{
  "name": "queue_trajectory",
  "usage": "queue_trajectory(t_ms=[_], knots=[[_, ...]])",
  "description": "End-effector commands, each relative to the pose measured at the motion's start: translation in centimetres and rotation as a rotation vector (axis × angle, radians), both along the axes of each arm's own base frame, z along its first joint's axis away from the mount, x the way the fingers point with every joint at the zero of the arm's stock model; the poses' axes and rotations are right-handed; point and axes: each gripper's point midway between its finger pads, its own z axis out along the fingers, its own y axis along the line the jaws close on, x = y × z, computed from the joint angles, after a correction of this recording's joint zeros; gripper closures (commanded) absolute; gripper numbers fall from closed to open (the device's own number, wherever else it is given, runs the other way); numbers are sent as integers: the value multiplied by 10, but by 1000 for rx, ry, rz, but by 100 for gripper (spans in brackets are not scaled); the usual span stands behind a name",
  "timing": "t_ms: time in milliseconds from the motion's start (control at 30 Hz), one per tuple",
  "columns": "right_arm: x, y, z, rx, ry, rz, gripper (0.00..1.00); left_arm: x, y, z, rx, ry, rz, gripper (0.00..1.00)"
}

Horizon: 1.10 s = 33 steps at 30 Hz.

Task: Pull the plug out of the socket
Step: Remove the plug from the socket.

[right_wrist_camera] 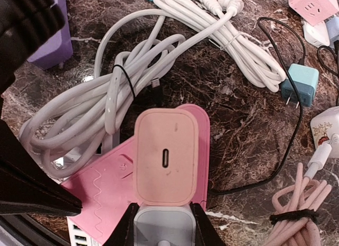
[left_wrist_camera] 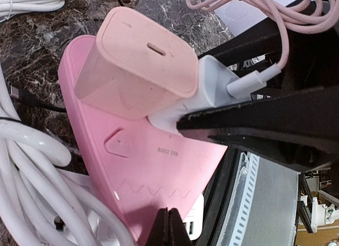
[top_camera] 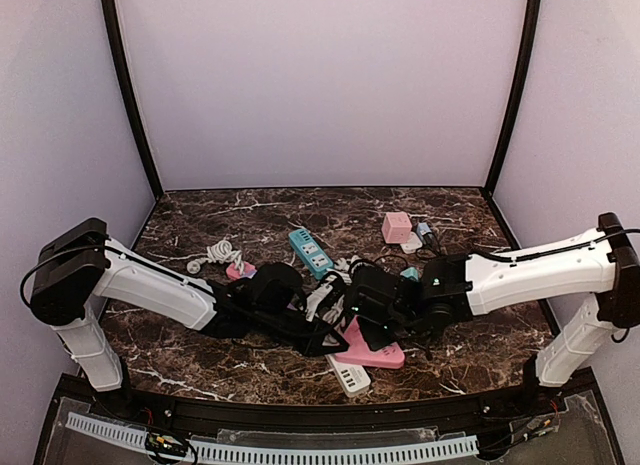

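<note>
The coiled white cable (right_wrist_camera: 106,108) lies against the pink socket (right_wrist_camera: 100,188), whose embossed lettering is too small to read. 2 plugs sit in it: pink charger (right_wrist_camera: 166,156) and white plug (right_wrist_camera: 161,227). The right gripper (right_wrist_camera: 161,222) clamps the white plug. The left gripper (left_wrist_camera: 168,227) has its fingers together at the socket's edge.

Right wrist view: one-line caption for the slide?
Right gripper closed on the white plug, next to the pink charger on the pink power strip.

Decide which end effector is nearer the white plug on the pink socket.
Right. The right end effector clamps the white plug; the left end effector, shut, is at the pink socket's edge, apart from the plug.
</note>
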Motion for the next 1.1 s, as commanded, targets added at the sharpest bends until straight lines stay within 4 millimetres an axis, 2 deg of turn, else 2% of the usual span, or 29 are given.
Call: queue_trajectory(t_ms=[0,167,467,600,800,900,1067], knots=[[10,1,29,164,-19,-11,100,-38,107,-120,539,182,40,99],[12,-3,33,229,-3,-19,100,-38,106,-120,539,180,38,99],[13,-2,30,210,-4,-18,100,-38,106,-120,543,180,35,99],[15,-5,43,218,-29,-15,100,-38,108,-120,546,179,36,99],[21,-21,74,272,-79,-24,100,-37,107,-119,545,174,34,99],[34,-31,86,283,-110,-33,100,-37,106,-119,546,172,33,99],[66,-42,102,290,-157,-37,100,-36,106,-118,547,170,35,99]])
